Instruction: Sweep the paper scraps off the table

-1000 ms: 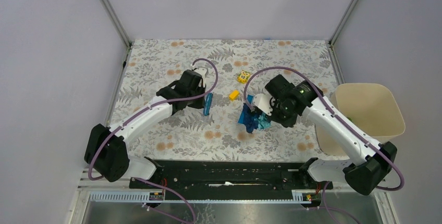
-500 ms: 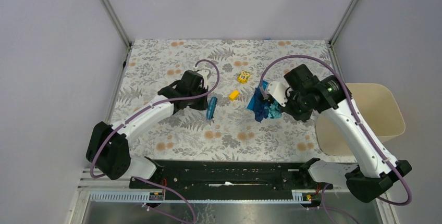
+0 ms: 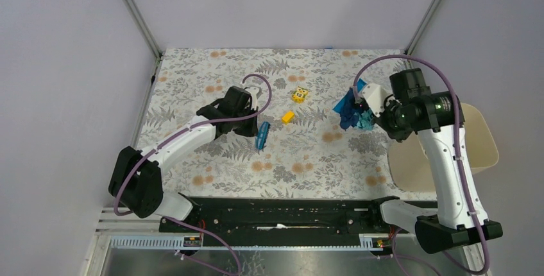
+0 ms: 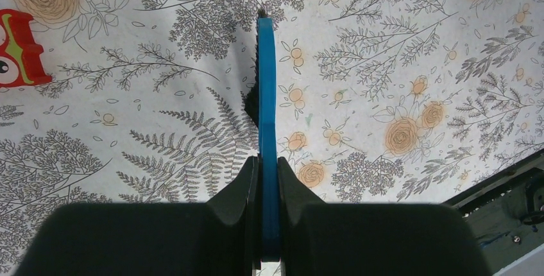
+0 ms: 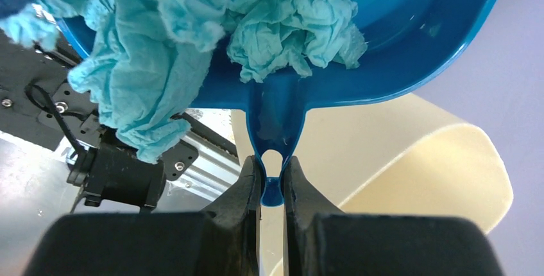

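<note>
A: Where are the wrinkly paper scraps [image 3: 365, 120]?

B: Heaped in the blue plastic dustpan [image 3: 349, 104]. It is over the far right part of the bench [image 3: 212, 77], which wears a white cloth of ferns and flowers. The cream plastic bin [image 3: 478, 141] at the right edge is near.

A: What has the pan?

B: The right fingers [image 5: 272, 168], pinched narrow on the tip of its handle.

A: Which way does it run?

B: From above, the handle is on the right, at the wrist, and the mouth faces left. Its long axis lies roughly across the bench.

A: What does the right wrist camera add?

B: The wads themselves. Most are light cyan, one at the top left corner is dark blue, and one cyan wad droops over the pan's left rim. Behind the pan it shows the bin, the metal rail and a small patch of the cloth. From above, the scraps are only a blue-green clump.

A: And the left side?

B: The left fingers [image 4: 267, 163] are clamped narrow on a thin blue brush [image 4: 266, 90]. The left wrist camera sees it edge-on, pointing straight away from the fingers, with its dark bristles showing at its left. From above, its long axis runs near to far, slightly slanted, with the free end toward the far edge.

A: Anything else?

B: A smooth yellow block [image 3: 288, 117] and a yellow patterned cube [image 3: 299, 94] lie between the arms. A red toy [image 4: 16, 48] shows only in the left wrist view.
</note>
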Robot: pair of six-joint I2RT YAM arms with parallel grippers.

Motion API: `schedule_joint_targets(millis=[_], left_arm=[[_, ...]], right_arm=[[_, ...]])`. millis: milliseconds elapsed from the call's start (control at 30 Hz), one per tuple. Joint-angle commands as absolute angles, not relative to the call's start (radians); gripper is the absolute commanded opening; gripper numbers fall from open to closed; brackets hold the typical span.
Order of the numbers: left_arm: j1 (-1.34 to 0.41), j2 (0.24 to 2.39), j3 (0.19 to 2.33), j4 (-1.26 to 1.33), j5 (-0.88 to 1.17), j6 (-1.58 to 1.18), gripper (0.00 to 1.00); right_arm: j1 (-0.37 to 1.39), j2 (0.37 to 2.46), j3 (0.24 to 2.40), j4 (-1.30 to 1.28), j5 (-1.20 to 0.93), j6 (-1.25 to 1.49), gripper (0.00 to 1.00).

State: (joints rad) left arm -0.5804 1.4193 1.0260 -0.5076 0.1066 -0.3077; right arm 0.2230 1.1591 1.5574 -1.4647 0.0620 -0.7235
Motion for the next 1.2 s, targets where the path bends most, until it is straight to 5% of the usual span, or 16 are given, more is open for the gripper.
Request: schedule_joint_targets(millis=[0, 1167], left_arm=[[-0.576, 1.438, 1.061, -0.507, 0.144, -0.311, 0.0], [-0.577, 1.518, 1.076, -0.54, 0.211, -0.307, 0.0]], right_arm=[[0.132, 1.13, 1.605, -1.484, 0.069, -0.818, 0.0], [-1.029, 1.33, 1.71, -1.483, -0.162, -1.617, 0.0]])
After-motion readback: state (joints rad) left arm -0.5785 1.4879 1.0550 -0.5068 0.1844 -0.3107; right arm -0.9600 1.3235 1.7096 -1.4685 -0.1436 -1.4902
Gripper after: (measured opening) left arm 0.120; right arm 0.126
